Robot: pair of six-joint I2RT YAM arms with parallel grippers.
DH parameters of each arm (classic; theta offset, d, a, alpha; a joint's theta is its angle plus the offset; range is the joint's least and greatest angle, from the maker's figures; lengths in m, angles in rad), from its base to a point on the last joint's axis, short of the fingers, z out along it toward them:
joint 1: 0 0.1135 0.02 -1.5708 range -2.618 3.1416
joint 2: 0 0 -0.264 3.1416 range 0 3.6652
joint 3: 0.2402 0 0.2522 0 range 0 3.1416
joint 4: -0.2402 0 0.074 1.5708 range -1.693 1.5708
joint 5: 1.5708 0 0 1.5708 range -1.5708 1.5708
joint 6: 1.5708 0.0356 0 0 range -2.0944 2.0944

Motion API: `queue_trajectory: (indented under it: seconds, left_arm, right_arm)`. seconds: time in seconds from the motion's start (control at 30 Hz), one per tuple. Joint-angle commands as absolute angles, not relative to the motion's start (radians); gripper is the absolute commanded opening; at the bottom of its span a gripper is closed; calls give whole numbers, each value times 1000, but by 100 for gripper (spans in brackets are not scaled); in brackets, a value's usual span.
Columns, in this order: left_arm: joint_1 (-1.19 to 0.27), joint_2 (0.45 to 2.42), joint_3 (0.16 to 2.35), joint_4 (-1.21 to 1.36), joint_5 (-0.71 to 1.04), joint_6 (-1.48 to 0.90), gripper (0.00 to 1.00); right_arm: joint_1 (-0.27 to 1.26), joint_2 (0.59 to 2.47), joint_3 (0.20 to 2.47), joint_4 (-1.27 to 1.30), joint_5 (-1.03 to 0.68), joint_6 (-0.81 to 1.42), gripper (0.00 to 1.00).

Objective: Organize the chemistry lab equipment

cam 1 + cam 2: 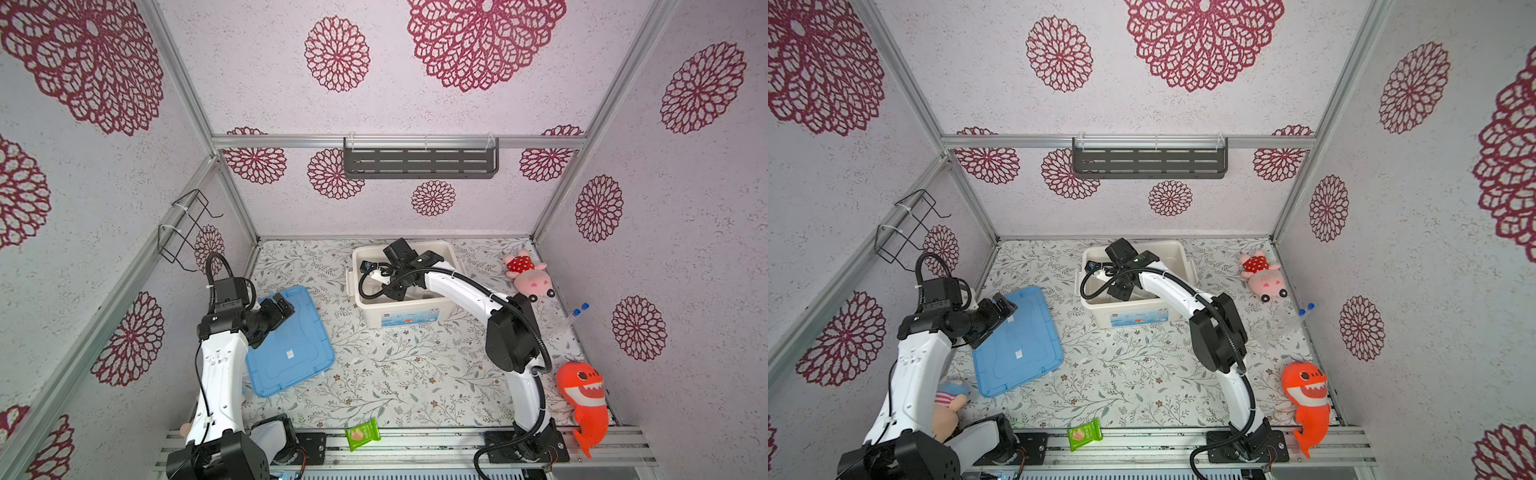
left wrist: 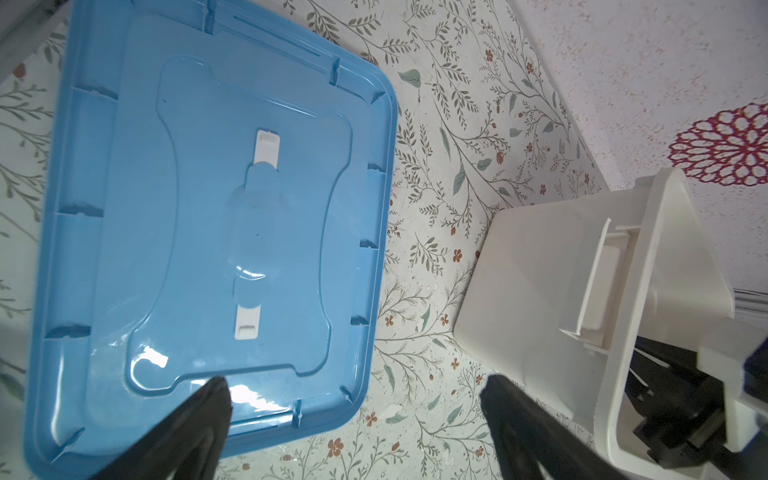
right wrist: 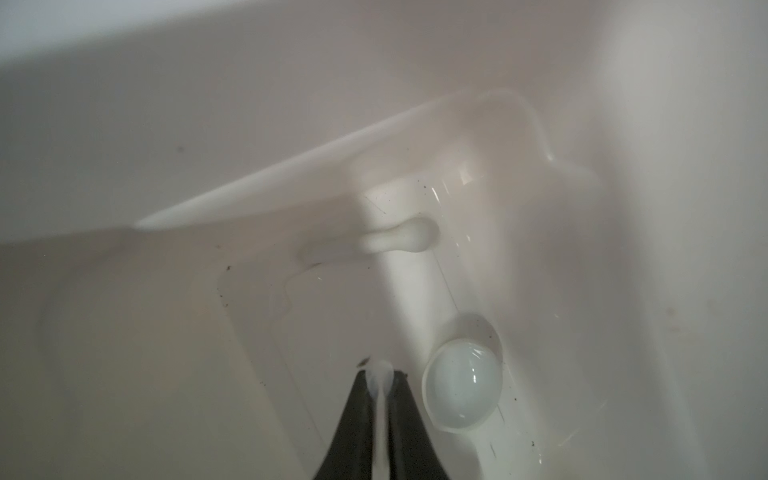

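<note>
Ceramic dish (image 3: 461,384) lies just beside the right claw (image 3: 383,376), which pinches a thin white rod (image 3: 379,415) narrowly; it should release low, not hitting the dish.

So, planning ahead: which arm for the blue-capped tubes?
Probably right: the tubes lie on its side, though the right pincer holds a white stick; the left pincer hovers over the lid.

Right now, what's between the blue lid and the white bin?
Bare floral table cover between blue lid and white bin, plus a small white scrap; left wrist view.
</note>
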State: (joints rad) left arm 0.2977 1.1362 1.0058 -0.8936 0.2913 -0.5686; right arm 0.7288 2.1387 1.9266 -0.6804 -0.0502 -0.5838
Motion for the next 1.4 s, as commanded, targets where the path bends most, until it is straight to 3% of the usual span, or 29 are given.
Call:
queue_trajectory:
  seconds: [0.0, 0.37, 0.67, 0.77, 0.9, 1.07, 1.37]
  left_arm:
    - [305, 1161, 1039, -887, 309, -565, 99]
    - [307, 1153, 966, -806, 360, -597, 99]
    - [307, 1170, 1023, -862, 367, -566, 99]
    - [309, 1164, 1035, -895, 360, -547, 98]
    - [309, 1154, 1024, -892, 349, -532, 98]
    - [309, 1124, 980, -867, 356, -544, 98]
    - [310, 1147, 963, -827, 385, -558, 99]
  right_arm:
    - [724, 2175, 1951, -702, -80, -575, 16]
    - [724, 2121, 2001, -667, -78, -550, 36]
    - [727, 1953, 2065, -617, -87, -509, 42]
    - [727, 1860, 2009, -579, -180, -500, 43]
    - [737, 1674, 1750, -497, -371, -605, 43]
    - [752, 1457, 1405, -395, -478, -684, 43]
    - [844, 1176, 761, 150, -201, -360, 43]
